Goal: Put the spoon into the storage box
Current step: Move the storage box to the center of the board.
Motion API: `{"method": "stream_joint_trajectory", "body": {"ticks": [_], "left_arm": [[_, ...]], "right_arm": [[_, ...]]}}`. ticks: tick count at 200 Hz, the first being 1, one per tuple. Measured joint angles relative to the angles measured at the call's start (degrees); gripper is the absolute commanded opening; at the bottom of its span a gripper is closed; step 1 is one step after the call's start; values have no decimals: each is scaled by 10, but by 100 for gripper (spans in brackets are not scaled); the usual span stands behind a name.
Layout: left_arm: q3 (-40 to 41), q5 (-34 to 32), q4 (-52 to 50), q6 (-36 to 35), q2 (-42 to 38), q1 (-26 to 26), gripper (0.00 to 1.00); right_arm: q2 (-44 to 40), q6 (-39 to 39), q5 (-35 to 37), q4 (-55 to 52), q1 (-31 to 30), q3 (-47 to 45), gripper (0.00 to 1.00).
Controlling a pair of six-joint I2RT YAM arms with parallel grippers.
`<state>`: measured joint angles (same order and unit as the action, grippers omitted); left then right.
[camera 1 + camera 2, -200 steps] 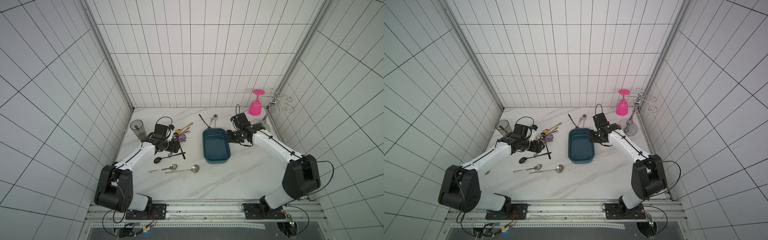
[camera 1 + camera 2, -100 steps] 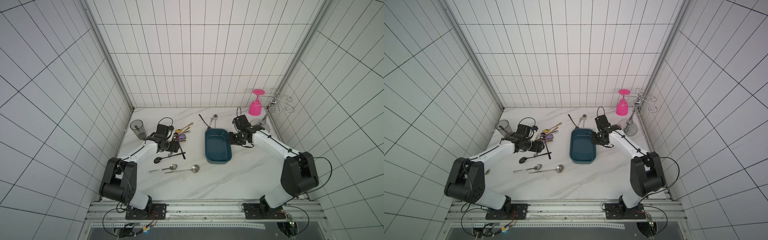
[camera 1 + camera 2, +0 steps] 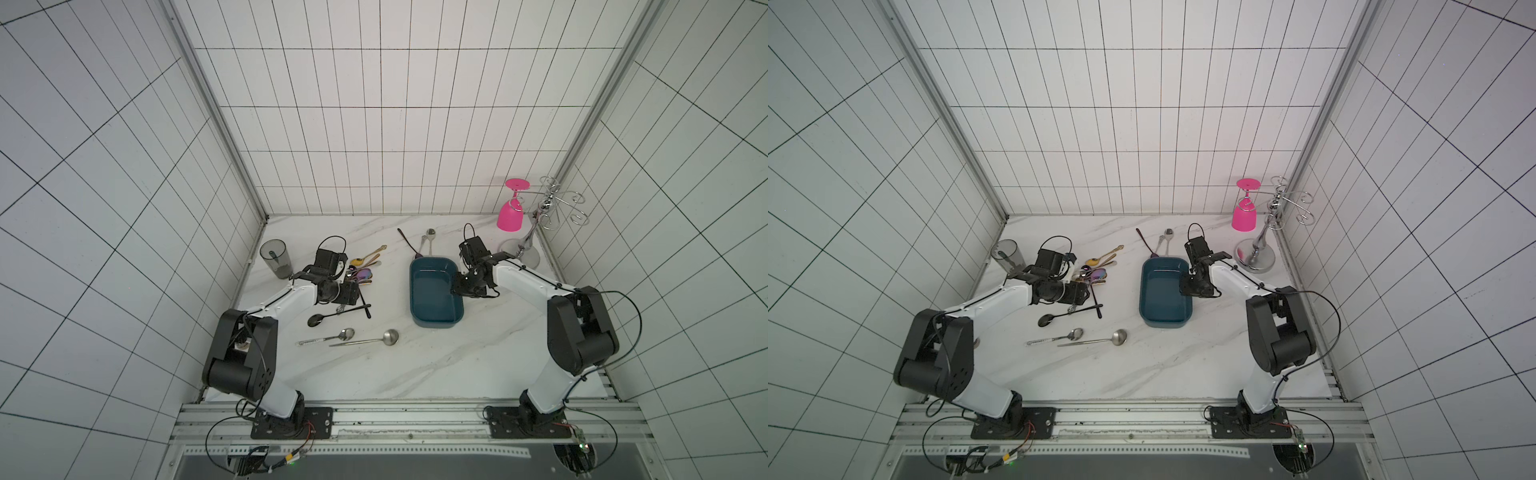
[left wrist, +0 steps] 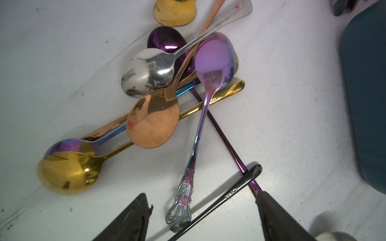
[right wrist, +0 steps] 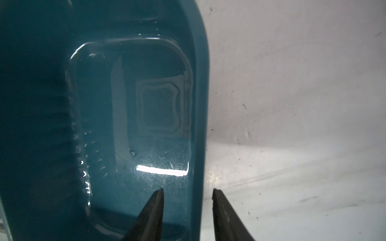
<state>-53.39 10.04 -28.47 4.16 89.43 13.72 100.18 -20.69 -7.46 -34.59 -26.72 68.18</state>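
Note:
Several spoons lie in a heap (image 3: 362, 270) left of the dark teal storage box (image 3: 436, 325) (image 3: 1163, 322). My left gripper (image 3: 356, 293) (image 4: 201, 196) hangs open low over the heap. Between its fingers lie the ornate handle end of a rainbow-coloured spoon (image 4: 215, 58) and the handle of a black spoon (image 4: 240, 187) (image 3: 332, 317). My right gripper (image 3: 459, 286) (image 5: 188, 190) is open astride the box's right wall (image 5: 199, 125), one finger inside, one outside, neither pressing on it. Nothing lies inside the box.
Two silver spoons (image 3: 328, 337) (image 3: 368, 340) lie nearer the front. More spoons (image 3: 424, 245) lie behind the box. A smoky cup (image 3: 274, 258) stands at the back left. A pink glass (image 3: 510, 212) hangs on a chrome rack (image 3: 524, 249) at the back right.
My right gripper's jaws have spread apart round the box's right wall, and the box has shifted a little to the right. The left gripper stays open over the spoon heap.

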Motion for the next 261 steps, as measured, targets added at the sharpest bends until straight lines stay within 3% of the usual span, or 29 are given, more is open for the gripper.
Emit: {"method": "stream_joint_trajectory", "body": {"ticks": [53,108,174,224,245,261], "left_arm": [[-8,-1,0,6,11,0,81],[-21,1,-4,13,33,0,73],[-78,3,-40,14,91,6,62],[-98,-13,-58,16,127,8,47],[-111,-20,-66,16,145,9,39],[-122,-24,-70,14,160,9,38]], "right_arm": [[43,-5,1,0,-48,30,42],[30,0,10,-11,-45,46,48],[-140,35,40,-27,17,18,65],[-239,69,76,-35,49,-26,81],[-277,75,87,-35,55,-43,83],[-302,78,93,-34,57,-55,84]]}}
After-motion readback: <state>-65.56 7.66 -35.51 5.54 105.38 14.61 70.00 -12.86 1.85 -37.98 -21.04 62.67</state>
